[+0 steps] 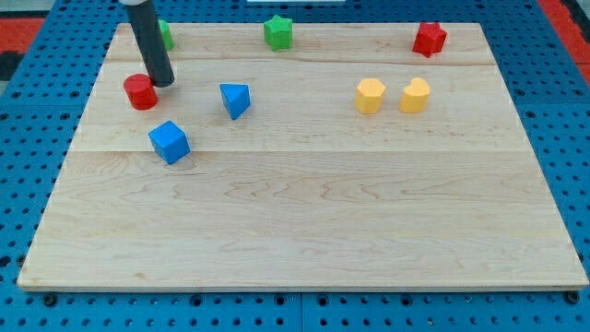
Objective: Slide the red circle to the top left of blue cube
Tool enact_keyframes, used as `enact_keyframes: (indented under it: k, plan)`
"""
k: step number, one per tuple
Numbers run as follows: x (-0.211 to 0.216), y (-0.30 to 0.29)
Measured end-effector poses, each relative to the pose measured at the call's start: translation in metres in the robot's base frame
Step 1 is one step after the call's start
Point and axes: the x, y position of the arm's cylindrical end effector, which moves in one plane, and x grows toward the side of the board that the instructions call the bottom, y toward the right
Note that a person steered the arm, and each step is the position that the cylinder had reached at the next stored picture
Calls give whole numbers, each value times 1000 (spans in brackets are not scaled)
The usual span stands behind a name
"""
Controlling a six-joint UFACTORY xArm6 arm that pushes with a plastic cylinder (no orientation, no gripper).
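Note:
The red circle (140, 91) is a short red cylinder near the board's left edge, in the upper part. The blue cube (170, 142) lies just below and to the right of it, a small gap apart. My tip (163, 83) is the lower end of the dark rod that comes down from the view's top. It stands right beside the red circle, at its upper right, touching or nearly touching it. The tip is above the blue cube and well apart from it.
A blue triangular block (235, 100) lies right of the red circle. A green block (164, 34) sits partly behind the rod, another green block (277, 32) at top centre. A red star-like block (429, 39) is top right. Two yellow blocks (370, 95) (415, 95) sit right of centre. The wooden board (304, 231) carries them all.

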Motion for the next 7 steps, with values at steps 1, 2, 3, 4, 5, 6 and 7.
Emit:
enact_keyframes:
  k: [1, 2, 3, 4, 5, 6, 7]
  plan:
    - [-24, -22]
    - [-16, -45]
    - [23, -65]
    - [36, -22]
    - [52, -3]
    - [70, -2]
    - [95, 14]
